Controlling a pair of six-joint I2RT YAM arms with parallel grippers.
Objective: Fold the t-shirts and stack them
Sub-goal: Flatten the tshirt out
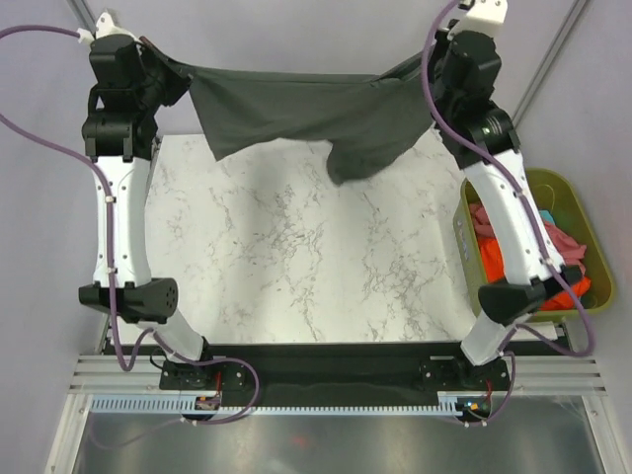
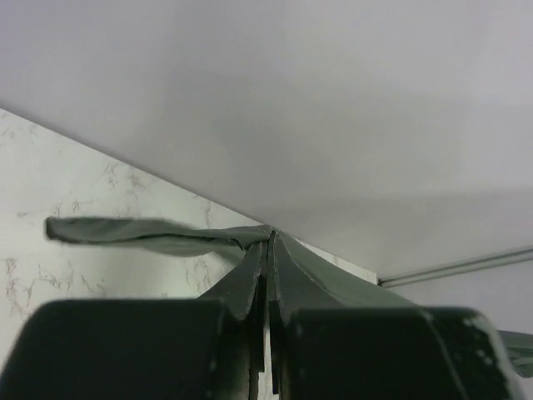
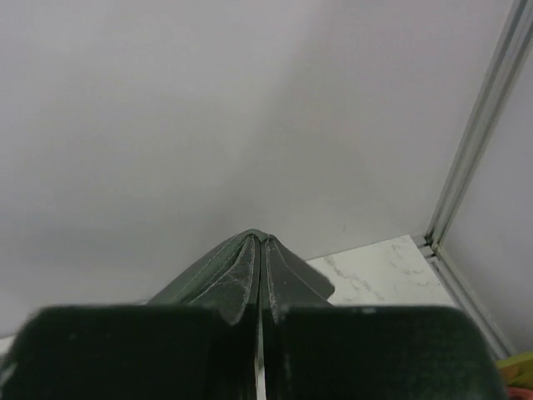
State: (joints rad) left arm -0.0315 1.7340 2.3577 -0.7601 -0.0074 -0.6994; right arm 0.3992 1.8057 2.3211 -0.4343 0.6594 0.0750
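A dark charcoal t-shirt hangs stretched in the air over the far edge of the marble table. My left gripper is shut on its left end and my right gripper is shut on its right end. The lower part sags, with a fold drooping at centre-right. In the left wrist view the gripper pinches the cloth, which trails off to the left. In the right wrist view the gripper holds bunched cloth at its tips. Pink and orange t-shirts lie in the bin.
An olive-green plastic bin stands off the table's right edge, beside the right arm. A metal frame post rises at the far right corner. Both arm bases sit at the near edge on a black strip.
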